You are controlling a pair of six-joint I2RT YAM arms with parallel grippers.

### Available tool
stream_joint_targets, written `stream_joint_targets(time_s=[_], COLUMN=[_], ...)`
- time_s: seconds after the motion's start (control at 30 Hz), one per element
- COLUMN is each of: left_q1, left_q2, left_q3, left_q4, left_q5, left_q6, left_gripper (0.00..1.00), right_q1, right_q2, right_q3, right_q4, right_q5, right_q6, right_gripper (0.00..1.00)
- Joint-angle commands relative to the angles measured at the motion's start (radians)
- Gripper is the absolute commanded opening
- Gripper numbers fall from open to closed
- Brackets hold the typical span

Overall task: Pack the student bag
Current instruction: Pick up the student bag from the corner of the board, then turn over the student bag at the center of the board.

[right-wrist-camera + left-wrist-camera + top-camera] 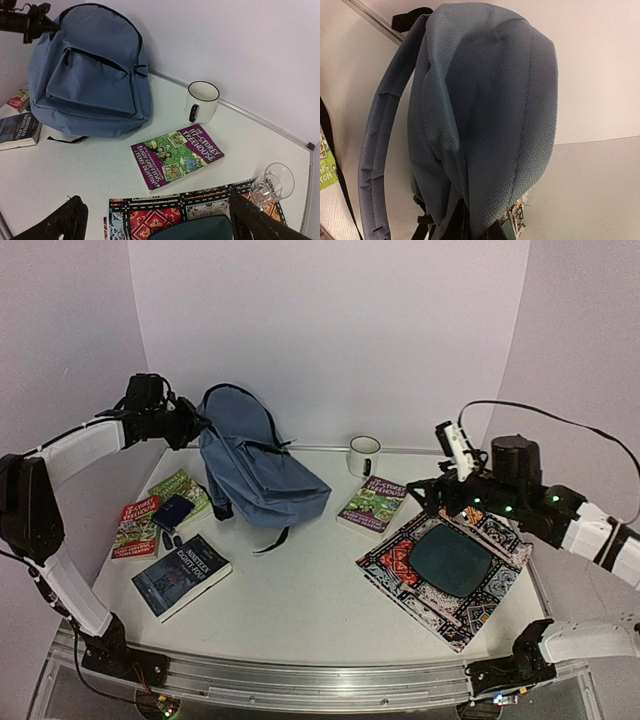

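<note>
You're at the opening step. Your left gripper is pinched shut on the top of the student bag, which sits at the back left of the table with its top propped up. Both zips look closed. Your right gripper hangs wide open and empty over the patterned mat. The next move probably calls for catching a zip pull with the right while the left steadies the fabric.

The purple book reads "The 117-Storey Treehouse", Andy Griffiths and Terry Denton. The dark book seems to read "Nineteen Eighty-Four".
</note>
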Motion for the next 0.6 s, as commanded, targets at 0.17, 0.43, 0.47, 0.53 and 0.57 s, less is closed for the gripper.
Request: stream_joint_targets(time_s=[0.17,0.43,0.47,0.53,0.57], left_q1=[-0.092,-0.166,-0.174,-0.187,-0.193], left_q2=[-0.276,-0.346,-0.350,-0.357,-0.361], left_q3=[-0.061,-0.116,-0.116,-0.115,-0.116], left_q4=[0.077,0.077,0.077,0.077,0.077], left_q5=[-0.161,-0.208,-0.209,-0.210,-0.209], left_q6=[-0.231,-0.300,-0.302,-0.301,-0.301], left_gripper=[0.00,0.00,0.00,0.00,0.00], right_q1=[0.391,0.543,0.555,0.567,0.569], right_q2=[0.350,0.611,0.634,0.680,0.702], right_q3=[0.242,0.423,0.444,0.477,0.498], right_q4=[0.251,0.357,0.364,0.374,0.378], right_q5=[0.259,0.312,0.324,0.352,0.374], right_q6=[-0.255,-0.375,-0.381,-0.387,-0.385], right_gripper=[0.98,0.98,0.98,0.98,0.98])
